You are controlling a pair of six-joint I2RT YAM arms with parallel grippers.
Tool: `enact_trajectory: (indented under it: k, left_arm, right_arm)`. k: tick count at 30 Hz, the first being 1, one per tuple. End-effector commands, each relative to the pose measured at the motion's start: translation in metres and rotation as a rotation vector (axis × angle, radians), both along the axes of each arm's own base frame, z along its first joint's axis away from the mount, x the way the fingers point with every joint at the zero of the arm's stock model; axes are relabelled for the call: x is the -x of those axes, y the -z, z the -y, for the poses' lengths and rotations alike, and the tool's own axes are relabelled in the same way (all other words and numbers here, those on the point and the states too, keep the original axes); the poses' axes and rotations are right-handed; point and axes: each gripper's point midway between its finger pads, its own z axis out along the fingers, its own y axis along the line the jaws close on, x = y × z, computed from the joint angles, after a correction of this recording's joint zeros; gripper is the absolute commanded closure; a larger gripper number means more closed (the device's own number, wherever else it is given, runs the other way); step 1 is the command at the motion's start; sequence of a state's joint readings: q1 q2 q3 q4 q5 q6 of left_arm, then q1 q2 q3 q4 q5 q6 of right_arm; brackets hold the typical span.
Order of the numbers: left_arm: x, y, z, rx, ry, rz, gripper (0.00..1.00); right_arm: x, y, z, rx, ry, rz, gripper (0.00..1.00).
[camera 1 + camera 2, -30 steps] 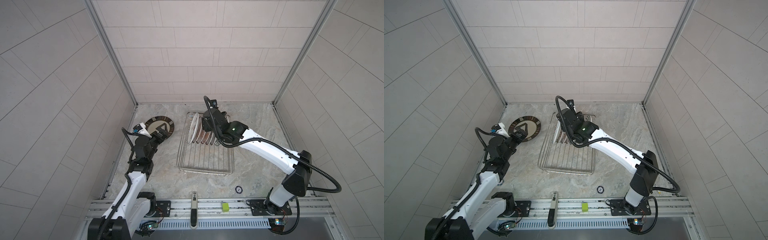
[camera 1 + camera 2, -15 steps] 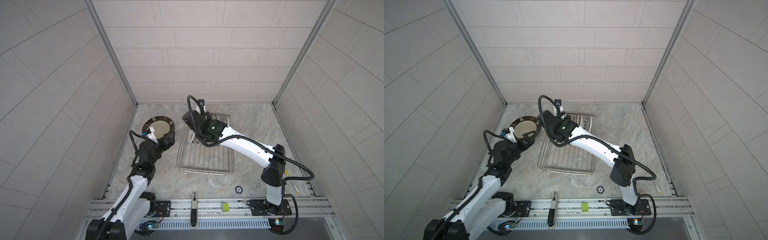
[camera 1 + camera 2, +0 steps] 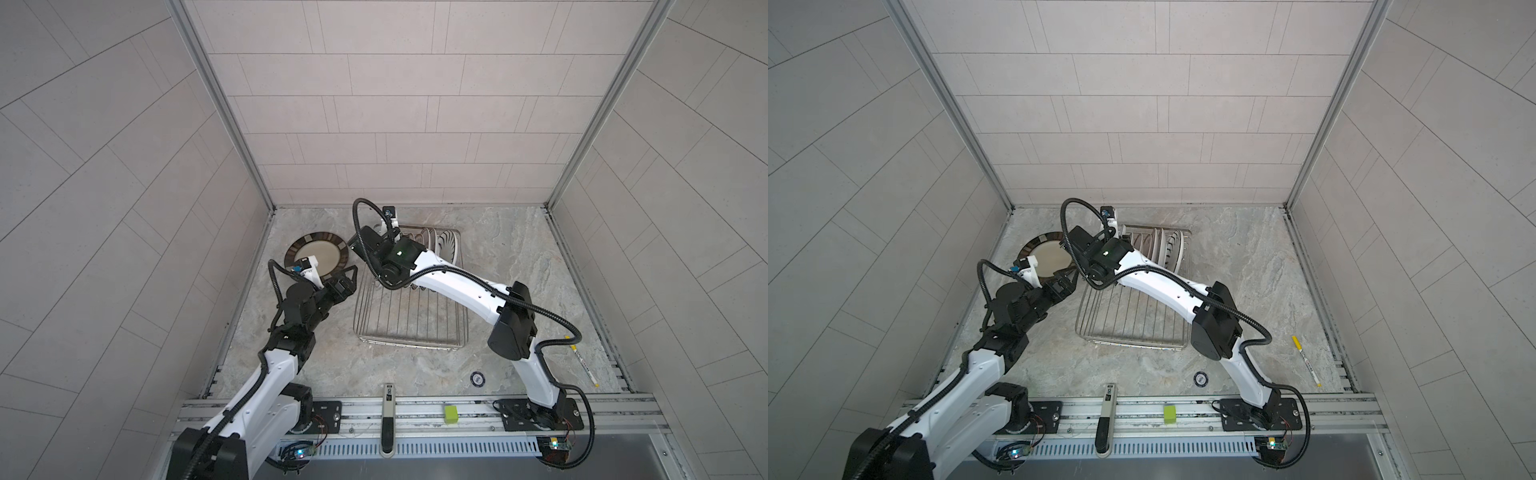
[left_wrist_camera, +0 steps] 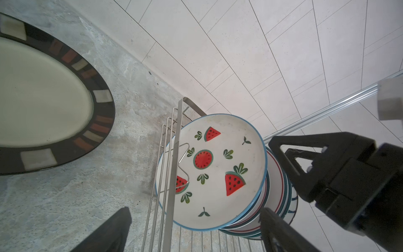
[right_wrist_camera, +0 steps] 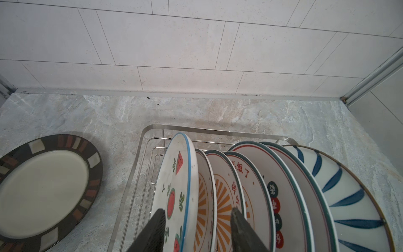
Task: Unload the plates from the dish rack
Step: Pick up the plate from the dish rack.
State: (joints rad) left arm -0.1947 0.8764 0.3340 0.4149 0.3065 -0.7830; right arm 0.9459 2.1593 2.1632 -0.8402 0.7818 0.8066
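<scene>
Straddling the round white watermelon-print plate [image 5: 174,181]: right hand [image 5: 198,210] over the row

Right arm is stretched across to the far end of the rectangular silver wire dish rack [image 3: 409,316], and that is where the plates stand, on edge, packed in a tight row; the watermelon-print plate is the end one on the left arm's side, its printed face turned that way; behind it a white plate with an orange sunburst [image 5: 205,196], then a white plate with red Chinese characters [image 5: 242,174], then more banded ones, and at the other end a white plate with dark-blue radial stripes [image 5: 349,196]. The right hand's two dark fingers [image 5: 156,229] stand a middling way apart; one sits in front of the watermelon face, the other beyond the sunburst rim, so two rims lie between them; no squeeze shows on either plate. Over to the left hand [image 4: 194,210]; jaws spread wide and empty, hovering just beside the rack's side rim, level with that end plate. Next to it, flat on the grey marbled tabletop [image 3: 519,249], lies a round cream plate with a black rim of brown and white tiles [image 3: 318,253]; it is out of the rack, beside its far corner.
</scene>
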Motion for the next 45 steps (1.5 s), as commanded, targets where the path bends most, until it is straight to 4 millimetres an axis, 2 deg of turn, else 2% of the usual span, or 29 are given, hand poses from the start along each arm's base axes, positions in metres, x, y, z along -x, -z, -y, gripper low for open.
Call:
enact_trajectory:
  k: [1,4,9,11,24,30,32,33,36,40,45]
  left_arm:
    - [0.001,-0.002,0.001,-0.016,-0.002,0.026,0.03]
    - [0.001,-0.003,-0.002,-0.019,-0.018,0.028,0.03]
    - [0.001,-0.001,-0.002,-0.022,-0.025,0.023,0.03]
    - [0.001,0.0,-0.002,-0.024,-0.027,0.021,0.03]
    - [0.004,0.0,-0.003,-0.03,-0.044,0.018,0.03]
    - [0.004,-0.001,0.0,-0.033,-0.041,0.019,0.03]
    - [0.004,-0.001,0.002,-0.034,-0.038,0.018,0.03]
    - [0.004,0.0,0.003,-0.038,-0.035,0.017,0.03]
    - [0.003,0.0,0.004,-0.04,-0.037,0.015,0.03]
    - [0.002,0.001,0.004,-0.045,-0.038,0.016,0.03]
    - [0.001,0.002,0.004,-0.051,-0.043,0.012,0.03]
  right_arm:
    - [-0.002,0.001,0.008,0.005,0.034,-0.004,0.52]
    - [-0.002,0.007,0.007,0.002,0.04,-0.011,0.59]
    - [-0.005,0.021,0.003,-0.022,0.034,-0.04,0.61]
    - [-0.007,0.027,0.003,-0.031,0.036,-0.053,0.65]
    - [-0.012,0.048,0.0,-0.035,0.031,-0.087,0.7]
    - [-0.011,0.049,0.011,-0.013,0.046,-0.096,0.78]
    - [-0.01,0.046,0.016,-0.008,0.049,-0.091,0.79]
    - [-0.008,0.046,0.018,-0.006,0.049,-0.088,0.83]
    - [-0.006,0.042,0.021,-0.002,0.037,-0.082,0.87]
    - [-0.007,0.038,0.024,0.018,0.03,-0.082,0.87]
    - [-0.01,0.04,0.017,0.05,-0.009,-0.089,0.87]
